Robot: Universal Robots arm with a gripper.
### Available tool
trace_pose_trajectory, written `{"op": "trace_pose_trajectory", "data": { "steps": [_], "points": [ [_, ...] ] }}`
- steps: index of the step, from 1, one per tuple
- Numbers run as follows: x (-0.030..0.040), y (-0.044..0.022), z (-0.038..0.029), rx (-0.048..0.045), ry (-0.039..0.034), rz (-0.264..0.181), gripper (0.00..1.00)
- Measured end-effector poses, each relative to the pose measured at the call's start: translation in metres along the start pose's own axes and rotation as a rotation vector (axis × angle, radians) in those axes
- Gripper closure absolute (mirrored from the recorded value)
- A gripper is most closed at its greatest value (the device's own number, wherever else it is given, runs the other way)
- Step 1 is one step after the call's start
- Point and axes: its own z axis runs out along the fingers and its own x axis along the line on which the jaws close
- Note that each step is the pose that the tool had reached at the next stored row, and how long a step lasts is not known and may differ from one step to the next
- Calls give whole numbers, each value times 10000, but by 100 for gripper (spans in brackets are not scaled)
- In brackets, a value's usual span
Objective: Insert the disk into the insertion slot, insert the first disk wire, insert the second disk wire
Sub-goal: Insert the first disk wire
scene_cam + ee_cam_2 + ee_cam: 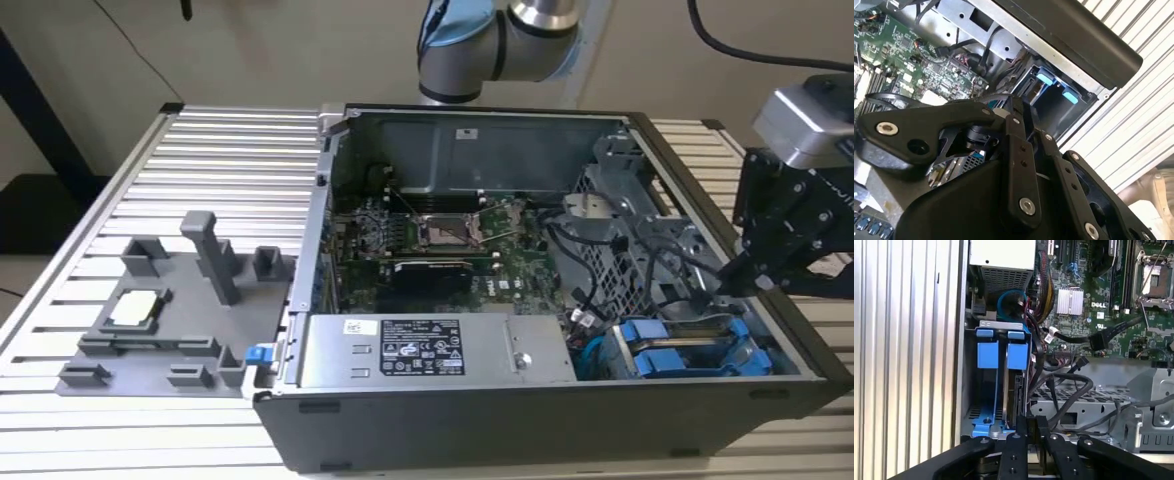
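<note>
Black screw-studded claw (1031, 426), grey-blue arm (478, 55)

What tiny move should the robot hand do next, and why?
Probably ease the hand a little closer to the silver-grey hard drive in its bright blue plastic carrier. It already sits in the grey sheet-metal bay, the hand is right at its near end, and black cables lie loose beside it, seemingly not plugged in yet.
</note>
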Motion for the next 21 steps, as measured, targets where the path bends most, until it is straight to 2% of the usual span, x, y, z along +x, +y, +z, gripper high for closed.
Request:
{"op": "trace_pose_trajectory", "data": {
  "steps": [2,3,7,11,15,21],
  "points": [
    [3,44,31,18,1,1,81],
    [7,58,73,93,6,104,81],
    [12,58,133,155,11,500,81],
    [19,59,203,170,44,585,81],
    [27,57,294,333,55,562,81],
    [31,45,326,337,88,561,81]
  ]
}}
